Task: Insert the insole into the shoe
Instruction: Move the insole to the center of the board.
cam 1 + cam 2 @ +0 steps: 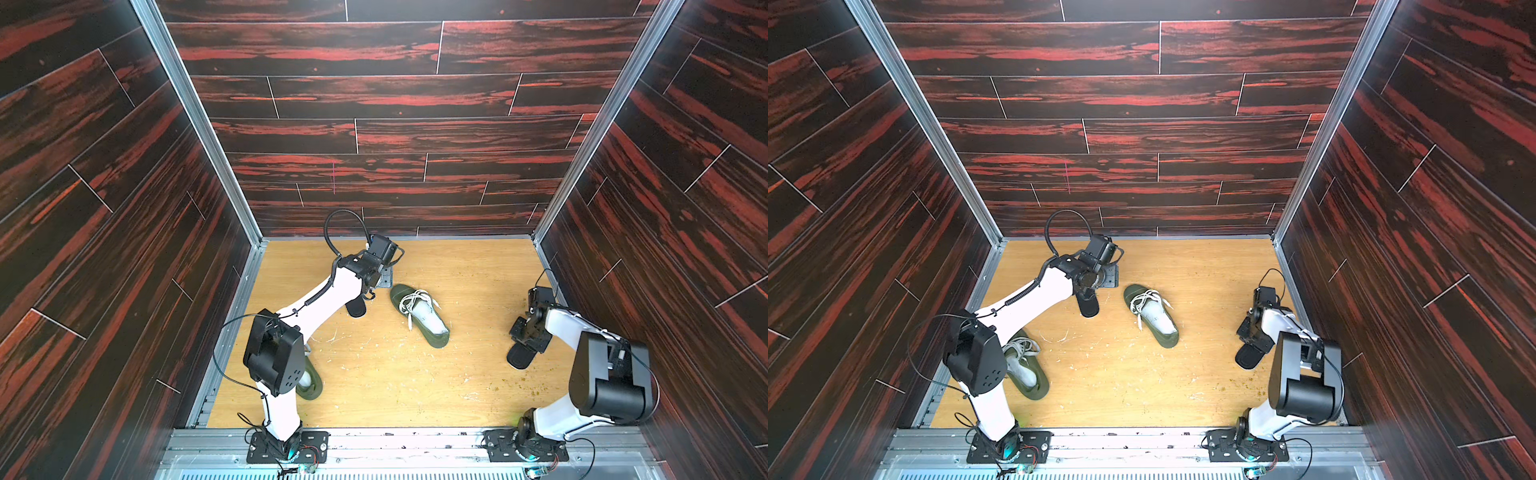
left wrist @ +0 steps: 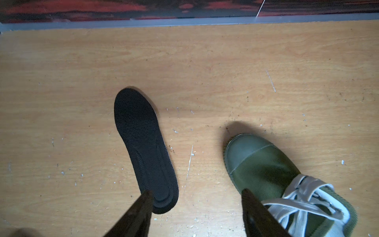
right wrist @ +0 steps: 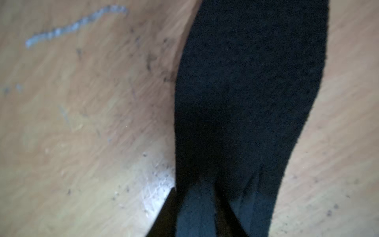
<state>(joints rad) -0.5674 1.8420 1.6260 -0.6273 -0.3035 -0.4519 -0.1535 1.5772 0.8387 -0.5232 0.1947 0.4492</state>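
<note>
Black, fuzzy insole (image 3: pixel 246 82), curved outline.

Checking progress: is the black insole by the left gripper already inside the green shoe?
No, the left wrist view shows the insole lying flat on the table, apart from the shoe.

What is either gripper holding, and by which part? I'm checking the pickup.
The right gripper pinches a black insole at its middle; the left gripper is open, holding nothing.
</note>
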